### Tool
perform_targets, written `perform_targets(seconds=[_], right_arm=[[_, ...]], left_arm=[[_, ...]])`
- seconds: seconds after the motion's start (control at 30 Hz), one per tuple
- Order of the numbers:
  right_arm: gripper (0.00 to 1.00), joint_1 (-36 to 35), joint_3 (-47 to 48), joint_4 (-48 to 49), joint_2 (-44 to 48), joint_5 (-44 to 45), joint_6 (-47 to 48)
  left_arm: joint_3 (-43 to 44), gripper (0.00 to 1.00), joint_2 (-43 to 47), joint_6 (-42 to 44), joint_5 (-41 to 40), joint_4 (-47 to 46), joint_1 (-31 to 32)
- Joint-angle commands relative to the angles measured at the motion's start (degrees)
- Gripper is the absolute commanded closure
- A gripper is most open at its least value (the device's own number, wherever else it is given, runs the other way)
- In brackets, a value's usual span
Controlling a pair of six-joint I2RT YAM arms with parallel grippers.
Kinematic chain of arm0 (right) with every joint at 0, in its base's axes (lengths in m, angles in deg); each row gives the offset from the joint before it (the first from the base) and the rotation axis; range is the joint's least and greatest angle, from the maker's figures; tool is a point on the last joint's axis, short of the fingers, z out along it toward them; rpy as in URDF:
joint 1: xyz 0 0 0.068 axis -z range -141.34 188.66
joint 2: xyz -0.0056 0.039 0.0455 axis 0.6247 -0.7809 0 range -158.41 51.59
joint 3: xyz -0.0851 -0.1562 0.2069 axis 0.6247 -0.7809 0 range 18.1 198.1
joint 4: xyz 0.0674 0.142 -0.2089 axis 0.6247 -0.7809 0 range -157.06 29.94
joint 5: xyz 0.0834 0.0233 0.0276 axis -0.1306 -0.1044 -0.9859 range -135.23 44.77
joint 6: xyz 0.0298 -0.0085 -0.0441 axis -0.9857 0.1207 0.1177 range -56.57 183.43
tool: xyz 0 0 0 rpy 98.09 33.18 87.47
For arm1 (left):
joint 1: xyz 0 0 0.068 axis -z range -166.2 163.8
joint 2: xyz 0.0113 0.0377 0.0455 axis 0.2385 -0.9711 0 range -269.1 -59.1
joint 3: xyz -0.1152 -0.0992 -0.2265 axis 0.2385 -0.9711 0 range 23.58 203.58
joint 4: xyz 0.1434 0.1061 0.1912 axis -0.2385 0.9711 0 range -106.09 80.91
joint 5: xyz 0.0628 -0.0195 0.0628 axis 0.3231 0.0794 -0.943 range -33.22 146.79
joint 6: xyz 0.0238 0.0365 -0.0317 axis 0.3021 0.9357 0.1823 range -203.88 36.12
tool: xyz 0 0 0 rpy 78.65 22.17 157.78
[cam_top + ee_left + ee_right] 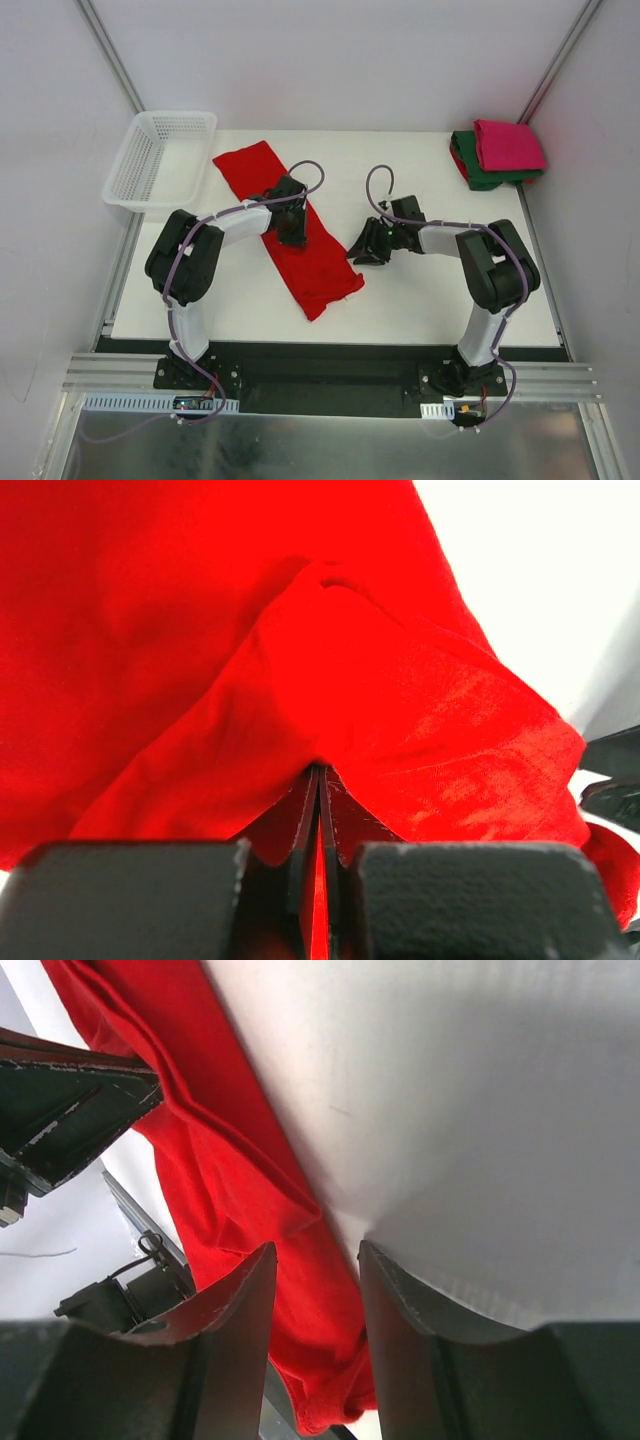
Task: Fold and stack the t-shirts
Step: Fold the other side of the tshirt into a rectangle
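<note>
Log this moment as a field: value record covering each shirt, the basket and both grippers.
red t-shirt: long narrow strip lying diagonally on the table
magenta-pink t-shirt: folded, top of the stack in the far right corner
dark green t-shirt: folded, middle of that stack
basket: white mesh, far left corner
left gripper: shut on a raised pinch of the red t-shirt, mid-strip
right gripper: open, low at the strip's right edge
</note>
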Motion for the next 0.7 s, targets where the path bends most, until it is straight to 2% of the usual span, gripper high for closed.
perform_targets(seconds=[0.0,0.67], right_arm=[[0.57,-1.7,-0.4,-1.8,-2.5,2.6,1.6],[0.59,-4.2,-10.0,-2.3,3.1,2.1,1.7]], left_arm=[[1.6,1.0,-1.0,0.5,-0.7,1.5,-0.9],[3.0,1.0,-2.5,0.2,0.2,1.6,-1.7]])
